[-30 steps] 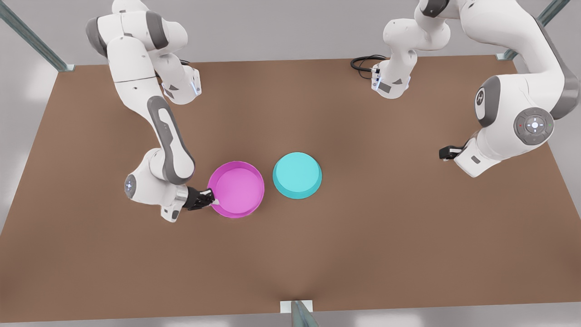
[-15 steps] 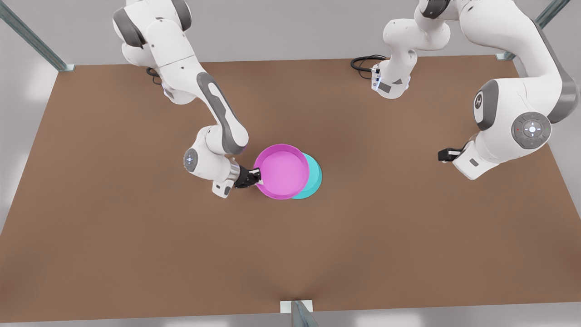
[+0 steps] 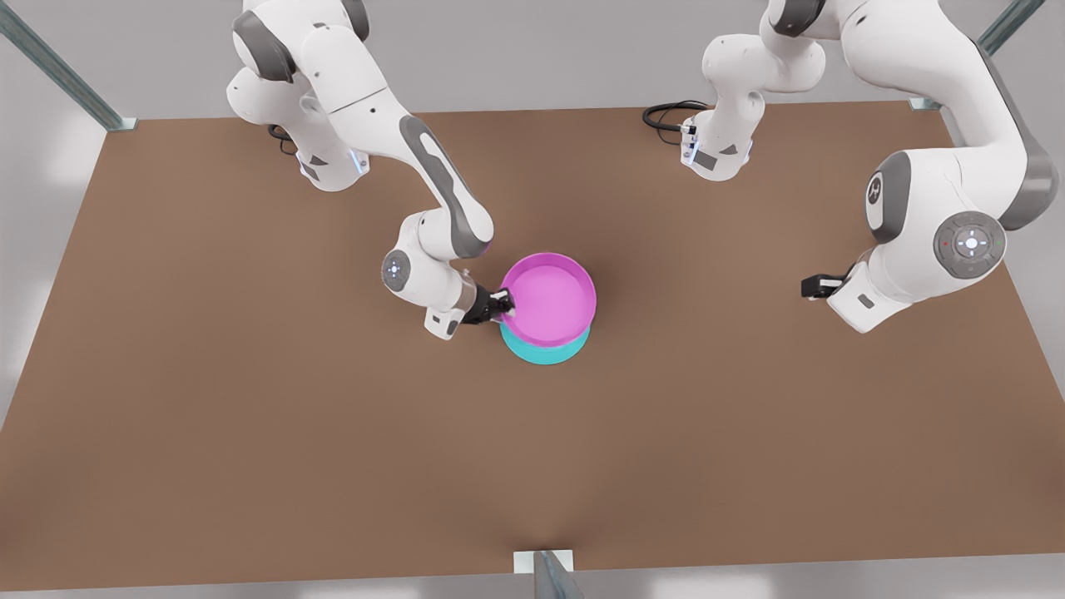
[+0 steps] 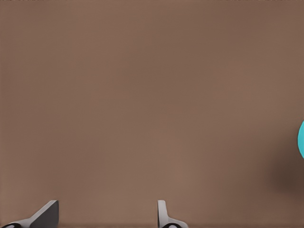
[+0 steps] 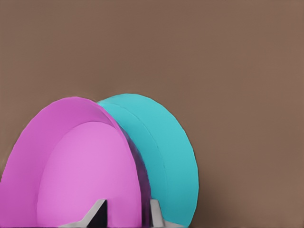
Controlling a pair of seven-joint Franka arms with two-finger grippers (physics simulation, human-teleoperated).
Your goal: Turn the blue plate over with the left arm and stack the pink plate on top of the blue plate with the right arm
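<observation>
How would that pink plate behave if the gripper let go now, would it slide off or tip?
Probably it would settle rather than tip: the pink plate is shallow and level, held at its rim by the right gripper. It sits almost centred over the blue plate, whose flat base faces up. It keeps its round shape, so it looks stiff.

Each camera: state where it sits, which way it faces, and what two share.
Front view: high, looking down at table, both arms, pink plate over blue plate.
Left wrist view: on left gripper, facing bare table, blue plate's edge.
Right wrist view: on right gripper, gripping pink plate's rim.
All share the blue plate.
</observation>
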